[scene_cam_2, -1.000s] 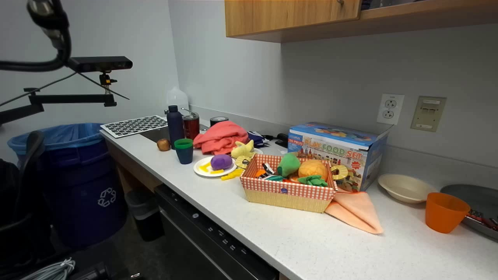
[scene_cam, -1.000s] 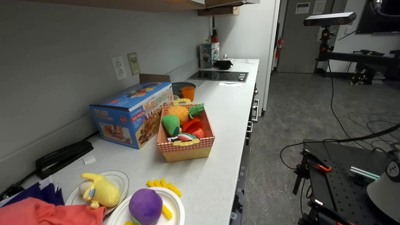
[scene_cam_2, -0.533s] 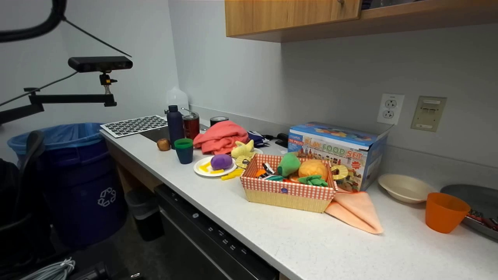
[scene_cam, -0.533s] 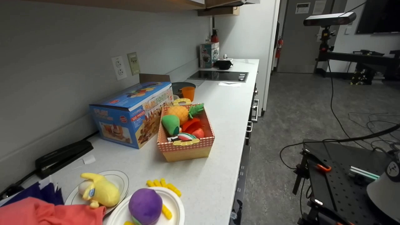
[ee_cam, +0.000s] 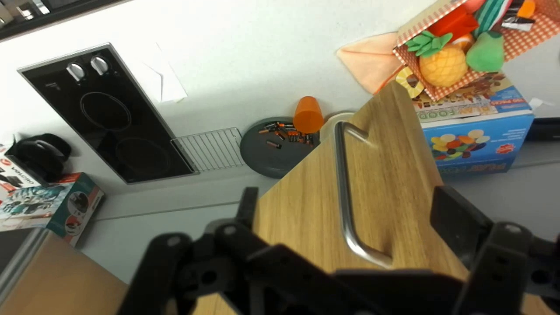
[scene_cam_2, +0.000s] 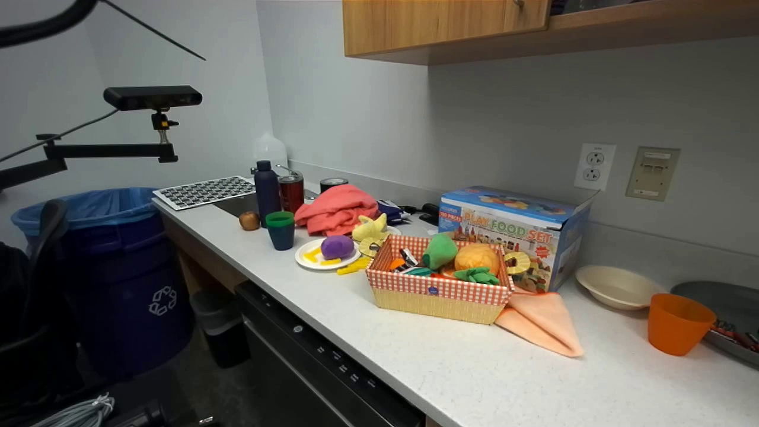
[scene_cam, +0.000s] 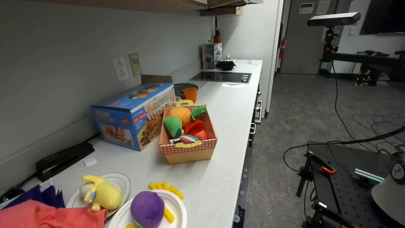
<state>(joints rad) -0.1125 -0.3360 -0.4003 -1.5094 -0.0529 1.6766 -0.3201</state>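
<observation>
Wrist view, nearest first: the jaws stand wide apart, one at the left and one at the right, with nothing clamped in them; neither exterior view shows them. Between them in this view, a metal handle [ee_cam: 344, 188] sits on the face of a wooden door [ee_cam: 393, 175]; how far past the tips it lies cannot be told. The handle should prove stiff, hard and hardly fragile, though its smooth bar may be slippery, and any pull on it would carry the door's weight. The best hold looks to be midway along the straight stretch, which stands off the wood. Its long axis points away from the jaws, near end to far end, leaning slightly left, roughly along the door's right edge.

Farther off, on the desk [ee_cam: 262, 52], an orange cup [ee_cam: 308, 114] is just beside a dark round dish [ee_cam: 258, 159] holding what look like batteries [ee_cam: 274, 144], with a wire rack [ee_cam: 205, 148] to the left. Right of these are a peach cloth [ee_cam: 372, 61], a basket [ee_cam: 531, 39] of toy food [ee_cam: 444, 65] and a blue box [ee_cam: 477, 148]. Far left lies a black stovetop [ee_cam: 109, 117].
</observation>
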